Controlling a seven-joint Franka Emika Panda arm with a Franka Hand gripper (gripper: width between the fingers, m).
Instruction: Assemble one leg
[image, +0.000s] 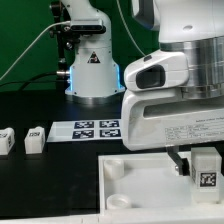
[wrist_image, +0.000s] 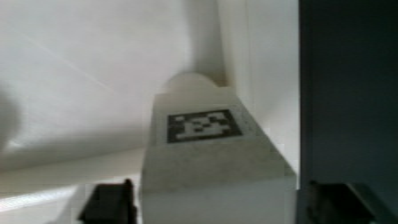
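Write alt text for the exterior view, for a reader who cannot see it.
A white robot arm's gripper is open around a small white tagged leg over a large white panel at the exterior view's right. Two more white legs stand on the black table at the left, near a flat marker board.

This is a robotics lab bench set up for recording. A black table (image: 30, 105) carries little but test pieces, and a green backdrop (image: 30, 40) closes off the scene behind it. Well beyond the end effector (image: 193, 165), the robot base (image: 92, 70) stands bolted down with a blue status light glowing and cables (image: 35, 50) trailing off it. A marker board (image: 97, 128) of printed tags lies flat away from the end effector, and loose white blocks (image: 36, 139) well apart from it bear the same black-and-white tags for camera tracking.
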